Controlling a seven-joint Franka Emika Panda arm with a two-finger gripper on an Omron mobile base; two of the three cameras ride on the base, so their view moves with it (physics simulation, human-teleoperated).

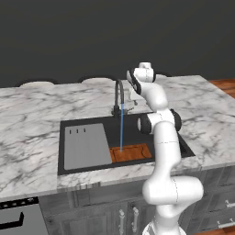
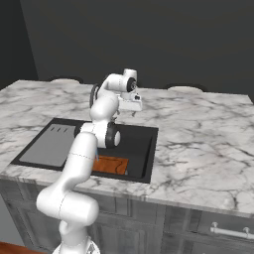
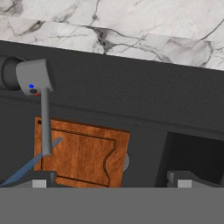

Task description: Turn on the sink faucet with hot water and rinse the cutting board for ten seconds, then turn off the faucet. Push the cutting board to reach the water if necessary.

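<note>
Water running from faucet onto cutting board; rinsing underway, shutoff remaining; claw spread, holding nothing.

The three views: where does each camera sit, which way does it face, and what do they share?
Left base view: behind-left of the arm, looking forward and down at the sink, water landing on the cutting board; arm at lower right.
Right base view: behind-right, same sink; arm at lower left, hand raised.
Hand view: above the sink, looking down past the faucet lever; fingertips apart.
Shared: the cutting board.
</note>
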